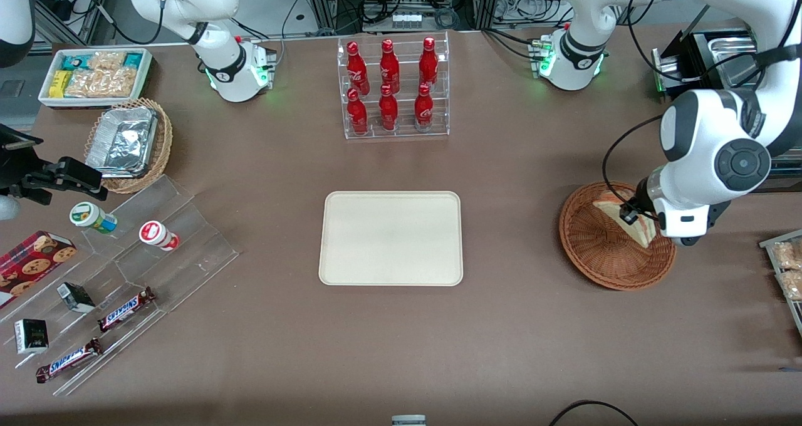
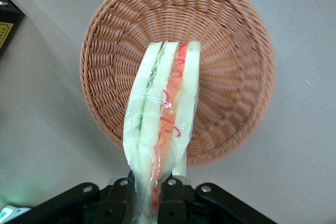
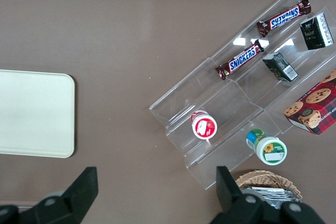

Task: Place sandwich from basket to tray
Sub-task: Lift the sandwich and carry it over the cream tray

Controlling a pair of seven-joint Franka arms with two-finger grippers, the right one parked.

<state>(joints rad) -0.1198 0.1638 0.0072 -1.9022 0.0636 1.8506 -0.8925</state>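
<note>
From the front, my claw (image 1: 640,220) hung over the basket (image 1: 601,260) on the brown counter (image 1: 501,326), the tray (image 1: 391,238) well apart. My wrist camera showed it clenched on the wrapped sandwich (image 2: 163,119) above the basket.

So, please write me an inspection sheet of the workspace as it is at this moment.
Surface: brown table, bare around the tray.
Job's things: sandwich in clear wrap, held over the reddish-brown wicker basket; cream tray has nothing on it.
Clutter: six red cola bottles in a clear rack; white bin of snack packets; foil tray in a lighter basket; Snickers bars, cups and small boxes on a clear stepped stand; cookie box.
Grippers: left gripper above the basket, shut on the sandwich.
Cables: black cable looped along the working arm; another at the table edge.
Surroundings: wiring and frames past the table.
</note>
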